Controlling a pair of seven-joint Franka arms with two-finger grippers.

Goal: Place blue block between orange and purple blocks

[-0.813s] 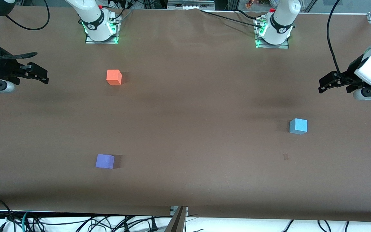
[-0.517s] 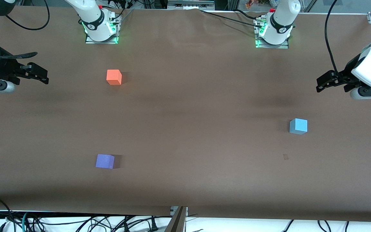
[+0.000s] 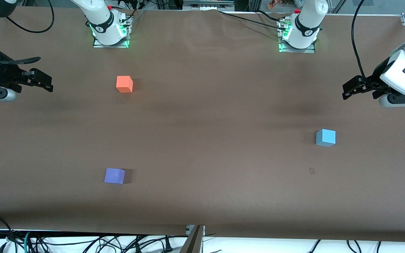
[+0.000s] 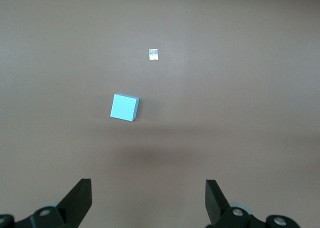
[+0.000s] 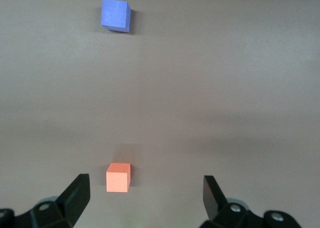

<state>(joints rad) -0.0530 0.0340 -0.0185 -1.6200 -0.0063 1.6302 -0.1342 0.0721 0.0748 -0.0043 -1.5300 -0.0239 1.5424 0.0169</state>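
Note:
The light blue block (image 3: 325,137) sits on the brown table toward the left arm's end; it also shows in the left wrist view (image 4: 124,107). The orange block (image 3: 124,84) sits toward the right arm's end, and the purple block (image 3: 114,175) lies nearer the front camera than it. Both show in the right wrist view, orange (image 5: 118,177) and purple (image 5: 115,15). My left gripper (image 3: 348,91) is open and empty, up in the air at the left arm's end of the table, apart from the blue block. My right gripper (image 3: 46,83) is open and empty, waiting at the right arm's end.
The brown table cover (image 3: 202,140) spans the view. A small pale mark (image 3: 312,171) lies on it nearer the front camera than the blue block, seen also in the left wrist view (image 4: 153,54). Cables hang below the table's front edge.
My left gripper has shifted a little toward the table's middle in the front view. The right arm and all three blocks have not moved.

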